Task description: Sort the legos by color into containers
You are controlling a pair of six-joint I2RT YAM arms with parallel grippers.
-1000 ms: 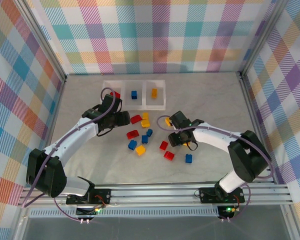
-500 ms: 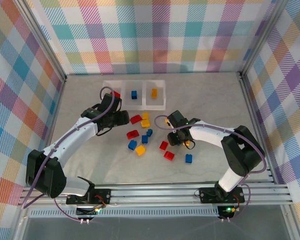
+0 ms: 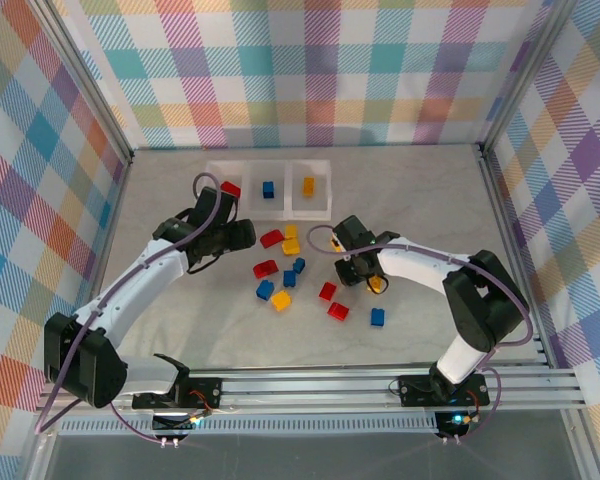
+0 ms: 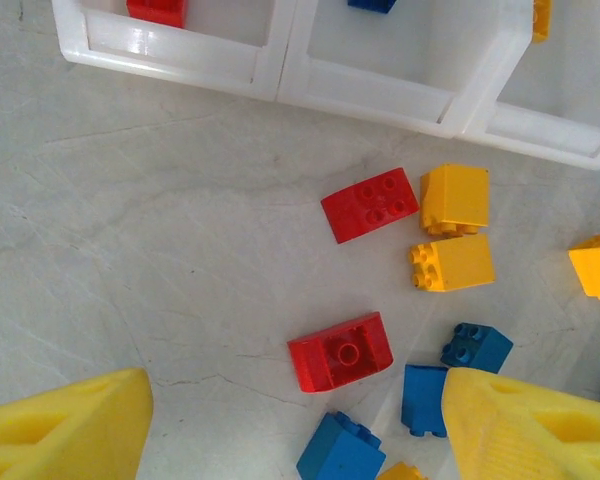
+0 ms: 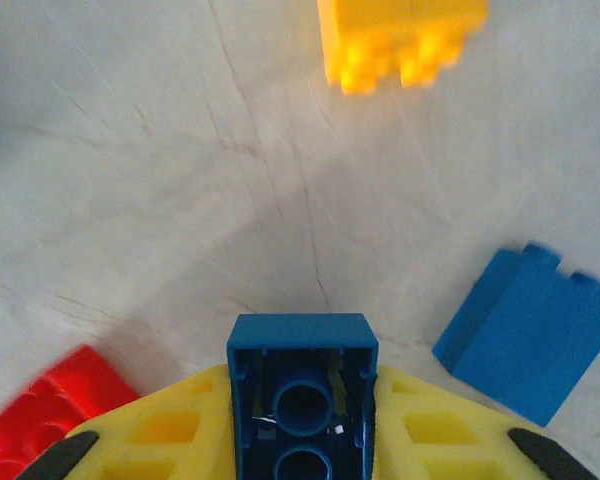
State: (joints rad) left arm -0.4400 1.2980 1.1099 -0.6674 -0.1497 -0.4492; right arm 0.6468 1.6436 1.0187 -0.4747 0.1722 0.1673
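Note:
My right gripper (image 5: 302, 395) is shut on a small blue lego (image 5: 302, 345), held open side up between the yellow pads (image 5: 170, 430), just above the table. From above, that gripper (image 3: 352, 262) sits right of the loose pile. My left gripper (image 4: 295, 440) is open and hovers high over the table with nothing between its pads (image 4: 60, 430). In the top view the left gripper (image 3: 242, 237) is just below the containers (image 3: 270, 215), a white three-compartment tray. The tray holds a red lego (image 3: 230, 188), a blue lego (image 3: 268, 189) and a yellow lego (image 3: 308, 185).
Loose legos lie mid-table: red (image 3: 271, 238), yellow (image 3: 291, 243), blue (image 3: 298, 265), yellow (image 3: 281, 300), red (image 3: 338, 310), blue (image 3: 377, 316). Close to the right gripper are a yellow lego (image 5: 400, 40), a blue one (image 5: 525, 345) and a red one (image 5: 35, 410). Checkered walls enclose the table.
My right gripper has closed on the blue lego and shifted slightly toward the tray. The left arm has edged a little up and left, jaws still open.

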